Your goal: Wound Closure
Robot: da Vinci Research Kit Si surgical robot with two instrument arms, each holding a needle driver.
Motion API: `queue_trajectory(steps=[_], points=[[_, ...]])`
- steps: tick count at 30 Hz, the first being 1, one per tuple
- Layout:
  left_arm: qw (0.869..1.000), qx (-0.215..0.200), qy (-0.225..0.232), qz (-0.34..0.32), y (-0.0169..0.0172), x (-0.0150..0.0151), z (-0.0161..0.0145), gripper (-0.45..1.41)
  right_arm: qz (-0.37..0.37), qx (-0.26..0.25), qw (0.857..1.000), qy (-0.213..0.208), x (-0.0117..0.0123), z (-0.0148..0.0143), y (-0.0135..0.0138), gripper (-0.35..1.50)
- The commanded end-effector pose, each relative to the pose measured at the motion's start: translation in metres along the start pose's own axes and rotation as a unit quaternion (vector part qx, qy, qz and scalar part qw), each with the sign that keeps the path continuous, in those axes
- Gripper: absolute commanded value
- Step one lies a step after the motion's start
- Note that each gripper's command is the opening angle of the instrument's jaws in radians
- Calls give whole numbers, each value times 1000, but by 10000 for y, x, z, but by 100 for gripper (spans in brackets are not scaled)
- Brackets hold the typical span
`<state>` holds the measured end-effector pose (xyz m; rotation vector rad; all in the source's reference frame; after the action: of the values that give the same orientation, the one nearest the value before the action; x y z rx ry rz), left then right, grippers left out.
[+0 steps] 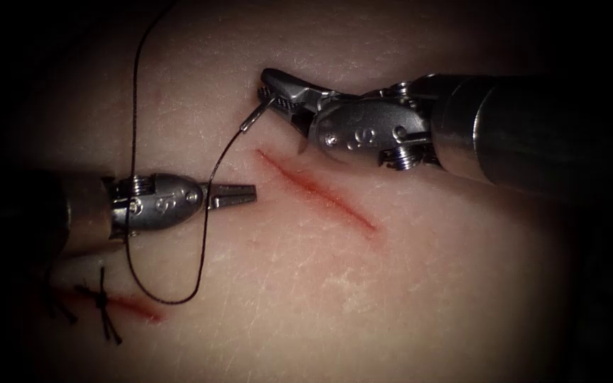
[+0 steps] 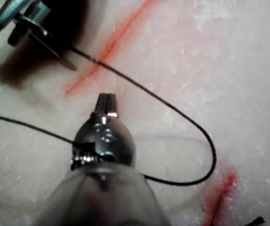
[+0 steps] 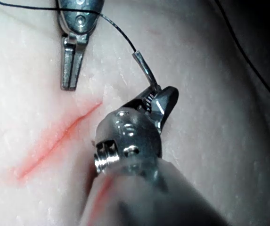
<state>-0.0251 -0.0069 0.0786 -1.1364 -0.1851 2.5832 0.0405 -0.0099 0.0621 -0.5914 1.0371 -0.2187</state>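
My right tool (image 1: 272,91) pinches the curved needle (image 1: 289,117) near its thread end, above the upper left end of the open cut (image 1: 317,191). The needle arcs under the jaws with its point toward the cut, clear of the tissue (image 1: 406,284). My left tool (image 1: 239,195), jaws pressed together and holding nothing, lies left of the cut. The thread (image 1: 207,213) loops past it toward a tied stitch (image 1: 101,301).

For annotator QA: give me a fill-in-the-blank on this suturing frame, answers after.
1. The needle is held by the ___ arm's hand.
2. The needle's tip lies ___ the tissue.
3. The left hand holds ___.
4. The tied stitch sits to the ___ of the open cut.

Answers: right; outside; nothing; left
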Motion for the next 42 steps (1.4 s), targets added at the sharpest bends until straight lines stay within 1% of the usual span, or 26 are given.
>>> queue_trajectory(steps=[1,3,5,7,12,17,20,21,23,26,30,33,34,37,38,40,41,42], points=[[1000,-1,0,-1,5,-4,10,-25,11,0,1000,1,0,7,-6,-35],[1000,0,-1,-1,5,-4,10,-25,29,-1,1000,3,-1,8,-6,-35],[1000,0,-1,-1,5,-4,10,-25,64,1,998,8,-6,9,-7,-35],[1000,0,-1,-1,5,-4,10,-25,81,-1,997,7,-11,9,-13,-35],[1000,0,-1,-2,5,-3,11,-25,103,0,995,9,-14,9,-21,-35],[1000,0,-5,-2,4,-1,17,-25,121,-9,993,13,-15,4,-11,-35],[1000,-1,-10,0,6,-4,20,-27,131,-16,991,16,-16,-1,1,-35],[1000,-5,-19,3,7,-9,23,-28,136,-21,990,17,-17,-4,8,-35],[1000,-7,-23,2,8,-11,25,-28,137,-20,990,17,-17,-5,10,-35],[998,-22,-54,0,13,-28,34,-28,141,-20,990,18,-16,-6,17,-35],[997,-26,-77,-4,13,-40,39,-28,141,-20,990,18,-17,-5,18,-35],[996,-28,-83,-4,12,-45,40,-27,159,-19,987,17,-19,-5,19,-35],[996,-26,-85,-3,10,-47,38,-27,186,-18,982,20,-21,-4,20,-35],[996,-26,-85,-6,9,-49,36,-27,229,-16,973,19,-26,-3,21,-35],[996,-26,-86,-6,10,-50,35,-27,267,-14,963,22,-31,-2,21,-35],[996,-25,-86,-6,10,-51,34,-27,304,-11,952,25,-37,-1,22,-35],[996,-26,-86,-6,10,-52,32,-27,346,-9,938,22,-46,0,23,-35],[996,-26,-86,-6,10,-52,32,-27,346,-9,938,22,-46,0,23,-35]])
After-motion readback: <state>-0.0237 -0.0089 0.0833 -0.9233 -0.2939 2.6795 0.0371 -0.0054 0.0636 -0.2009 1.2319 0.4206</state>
